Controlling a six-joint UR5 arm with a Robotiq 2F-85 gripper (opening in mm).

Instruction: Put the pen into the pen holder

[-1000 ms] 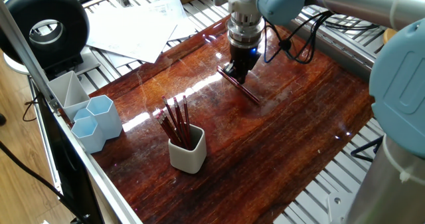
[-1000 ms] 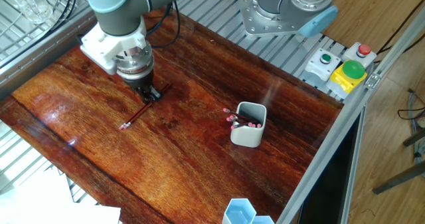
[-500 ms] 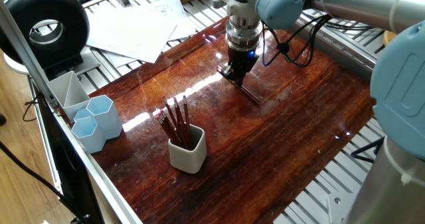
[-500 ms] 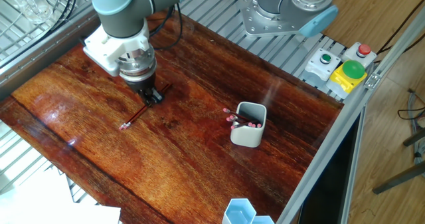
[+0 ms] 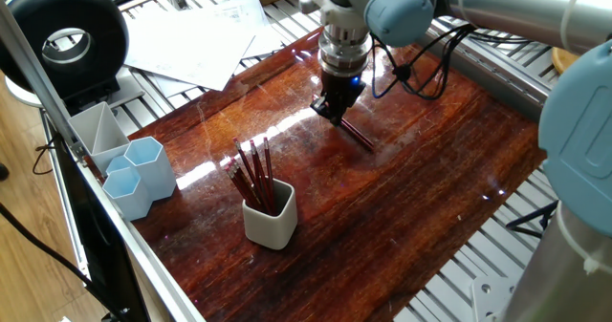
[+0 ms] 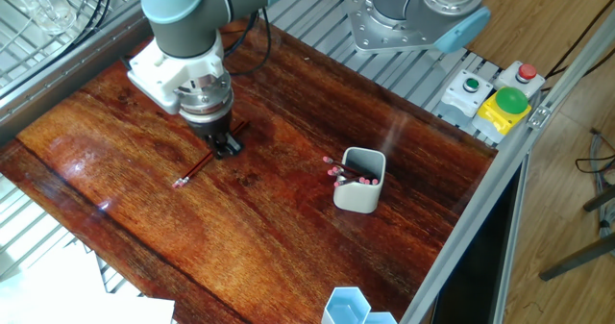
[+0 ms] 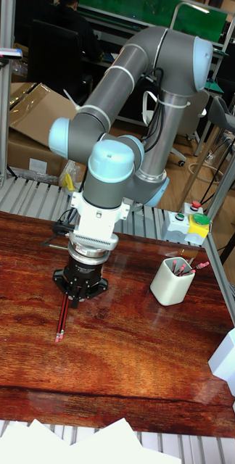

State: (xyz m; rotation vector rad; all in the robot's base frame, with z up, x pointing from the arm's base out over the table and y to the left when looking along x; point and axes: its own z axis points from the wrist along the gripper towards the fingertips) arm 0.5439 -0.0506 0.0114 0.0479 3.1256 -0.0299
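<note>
Beneath the black gripper (image 6: 226, 147), the pen (image 6: 197, 168) is dark red with a pale tip, on a glossy reddish-brown table (image 5: 421, 179) streaked with dark grain. Off to the tool's side, the off-white pen holder (image 5: 269, 219) carries dark red pens. Farther beyond it, the hexagonal cups (image 5: 139, 174) are pale blue.

Gripper (image 5: 334, 108) low over pen (image 5: 356, 134) — holder (image 5: 269, 219) well apart
</note>
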